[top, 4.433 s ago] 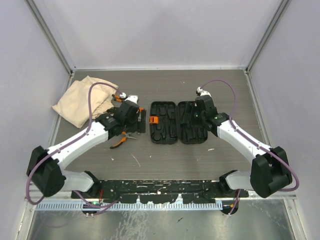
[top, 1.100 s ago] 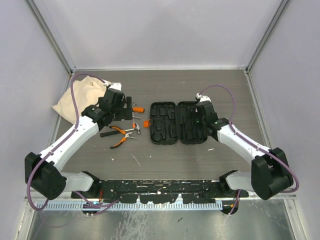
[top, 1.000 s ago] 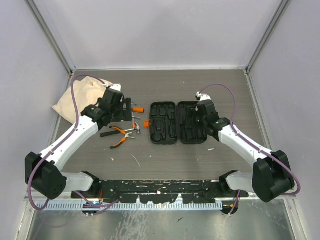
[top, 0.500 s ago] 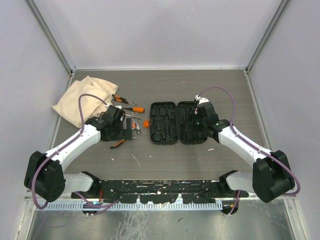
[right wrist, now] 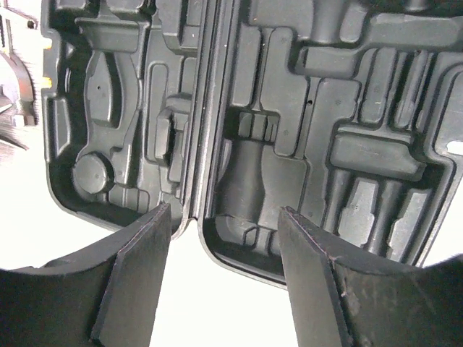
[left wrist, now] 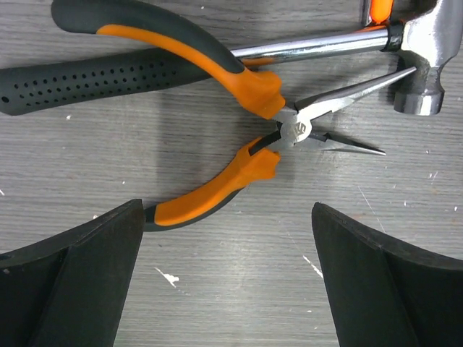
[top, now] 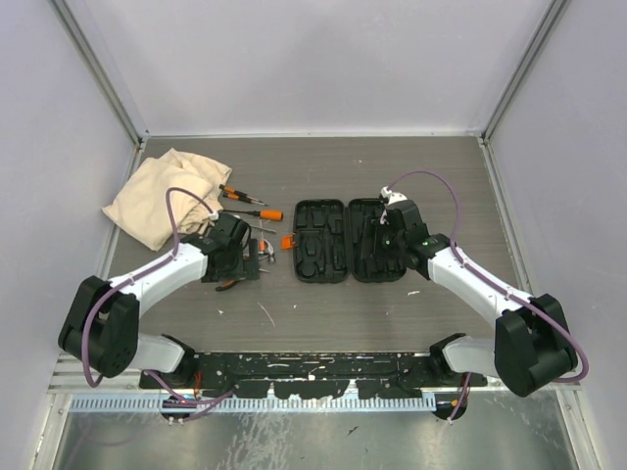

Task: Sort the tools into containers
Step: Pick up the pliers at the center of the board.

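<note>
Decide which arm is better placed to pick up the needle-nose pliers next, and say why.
Left. The open left hand is right above the needle-nose pliers, which lie beside the hammer, framed between its fingers. The right hand is over the open tool case, well away from them.

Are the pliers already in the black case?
No, the pliers lie on the table below the open left gripper, one handle crossing the hammer.

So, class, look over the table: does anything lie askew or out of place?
Yes. The pliers lie with jaws apart, one handle crossing over the shaft of the hammer, loose on the table left of the open case, whose moulded slots look empty.
</note>
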`<state>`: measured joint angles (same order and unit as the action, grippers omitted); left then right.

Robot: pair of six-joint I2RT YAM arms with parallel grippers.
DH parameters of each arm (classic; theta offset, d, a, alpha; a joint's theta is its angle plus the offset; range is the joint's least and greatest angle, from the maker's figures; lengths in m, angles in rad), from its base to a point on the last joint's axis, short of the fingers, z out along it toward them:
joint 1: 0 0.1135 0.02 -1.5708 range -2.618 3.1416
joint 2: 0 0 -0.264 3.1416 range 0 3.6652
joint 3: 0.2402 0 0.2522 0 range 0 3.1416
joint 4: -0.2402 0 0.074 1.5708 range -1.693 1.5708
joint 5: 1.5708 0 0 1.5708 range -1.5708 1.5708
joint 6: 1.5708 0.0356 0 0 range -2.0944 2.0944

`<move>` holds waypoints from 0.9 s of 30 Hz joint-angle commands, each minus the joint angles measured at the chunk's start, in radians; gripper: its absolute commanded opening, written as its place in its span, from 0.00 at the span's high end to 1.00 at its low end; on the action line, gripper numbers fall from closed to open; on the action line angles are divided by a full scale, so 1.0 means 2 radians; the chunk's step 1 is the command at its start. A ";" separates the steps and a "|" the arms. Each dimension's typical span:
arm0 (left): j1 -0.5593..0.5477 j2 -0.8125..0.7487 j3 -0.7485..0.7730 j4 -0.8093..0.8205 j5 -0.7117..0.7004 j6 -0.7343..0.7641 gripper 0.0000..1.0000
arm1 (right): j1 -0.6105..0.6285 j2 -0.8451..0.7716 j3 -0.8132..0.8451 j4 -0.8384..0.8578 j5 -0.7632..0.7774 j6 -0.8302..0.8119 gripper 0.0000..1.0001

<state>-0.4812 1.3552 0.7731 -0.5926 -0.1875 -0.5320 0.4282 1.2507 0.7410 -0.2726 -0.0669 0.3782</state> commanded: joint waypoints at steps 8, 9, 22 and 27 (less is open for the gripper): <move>0.001 0.061 0.036 0.025 0.040 0.025 0.01 | 0.001 0.008 -0.004 0.034 -0.025 0.014 0.35; -0.002 0.063 0.036 0.026 0.047 0.024 0.01 | 0.002 0.009 -0.005 0.034 -0.026 0.014 0.34; -0.160 0.110 0.076 0.046 0.057 -0.059 0.02 | 0.002 0.009 -0.009 0.035 -0.023 0.015 0.34; -0.193 0.121 0.111 0.045 0.059 -0.065 0.02 | 0.001 0.007 -0.010 0.034 -0.022 0.016 0.35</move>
<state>-0.8333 1.6001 0.9283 -0.5381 -0.0811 -0.6216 0.4282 1.2705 0.7193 -0.2409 -0.1101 0.3992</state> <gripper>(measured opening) 0.981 0.654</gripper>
